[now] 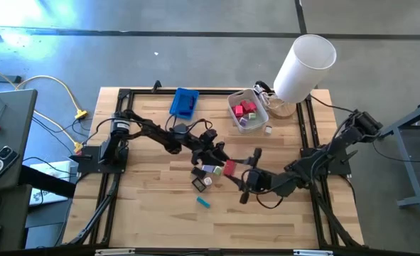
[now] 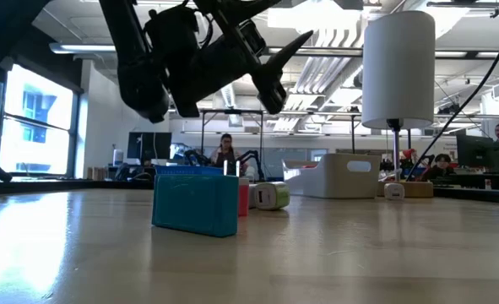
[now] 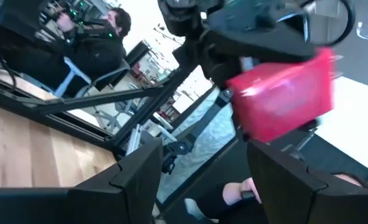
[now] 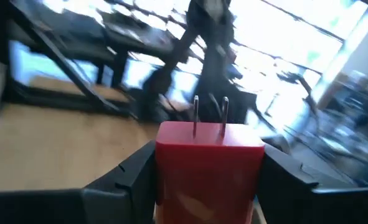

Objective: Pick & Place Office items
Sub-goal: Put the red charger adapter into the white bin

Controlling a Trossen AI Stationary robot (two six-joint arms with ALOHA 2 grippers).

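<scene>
Red plug block (image 4: 208,163) clamped in right fingers (image 4: 283,174), base hidden; left fingers (image 3: 283,171) apart, empty.

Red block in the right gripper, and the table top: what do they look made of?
Red rectangular block: apparently smooth moulded plastic with a slight sheen; two thin metal prongs stand on its top, like a plug adapter. Table: light wood planks, visible grain and seams, matte.

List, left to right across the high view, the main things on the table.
Blue tray → teal piece → red block held by the right gripper → translucent white bin → white cylinder.
</scene>
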